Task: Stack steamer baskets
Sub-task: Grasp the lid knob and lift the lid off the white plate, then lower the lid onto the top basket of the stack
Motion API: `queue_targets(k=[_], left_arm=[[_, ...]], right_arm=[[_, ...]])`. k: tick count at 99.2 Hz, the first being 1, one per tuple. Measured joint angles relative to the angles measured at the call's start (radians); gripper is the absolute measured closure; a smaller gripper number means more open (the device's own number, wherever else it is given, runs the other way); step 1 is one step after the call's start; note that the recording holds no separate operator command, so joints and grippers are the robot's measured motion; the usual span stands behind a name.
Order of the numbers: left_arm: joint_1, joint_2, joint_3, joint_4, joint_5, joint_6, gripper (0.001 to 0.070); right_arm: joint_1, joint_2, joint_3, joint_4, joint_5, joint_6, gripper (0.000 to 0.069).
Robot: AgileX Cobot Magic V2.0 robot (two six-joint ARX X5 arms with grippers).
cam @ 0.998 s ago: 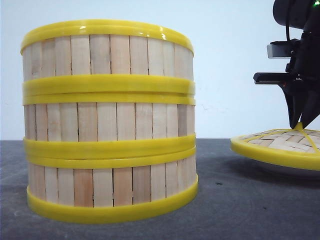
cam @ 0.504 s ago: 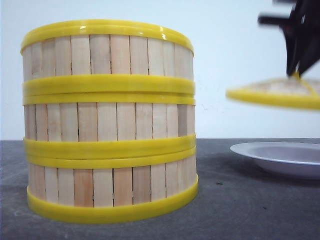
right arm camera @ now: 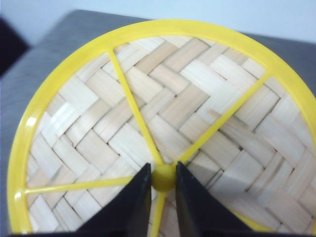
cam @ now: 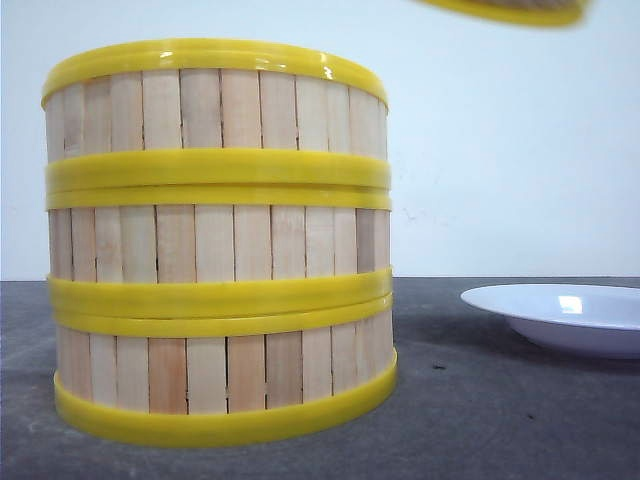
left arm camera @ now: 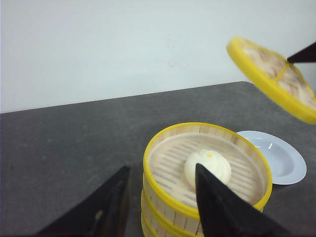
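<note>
While the right gripper pinches the yellow knob of the woven lid between its two black fingers, the lid hangs in the air, tilted; only a sliver of its yellow rim shows at the top edge of the front view. Left wrist view puts the lid above and to the side of the stack, over the white plate, touching neither. Steamer baskets: three, stacked one on another on the dark grey table, rims aligned, stack upright, standing left of centre in the front view. Top basket is uncovered; a pale round bun with an orange spot sits on its slatted floor near the middle. Plate rests on the table to the right of the stack, apart from it, nothing in it as far as visible. Left gripper has its jaws spread with nothing between them, and sits above and near the stack without touching it; one finger overlaps the top basket's rim only in line of sight
</note>
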Motion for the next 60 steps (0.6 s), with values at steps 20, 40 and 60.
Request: queue_targets(k=[20, 40, 60], left_arm=[[0.0, 0.0, 0.0, 0.0, 0.0, 0.0, 0.047], [0.0, 0.0, 0.0, -0.001, 0.0, 0.0, 0.047], [0.0, 0.0, 0.0, -0.007, 0.0, 0.0, 0.047]], right_arm=[[0.18, 0.086, 0.085, -0.01, 0.024, -0.011, 0.0636], [0.295, 0.224, 0.14, -0.057, 0.129, -0.057, 0.0636], [0.343, 0.309, 0.157, -0.057, 0.182, -0.086, 0.0636]])
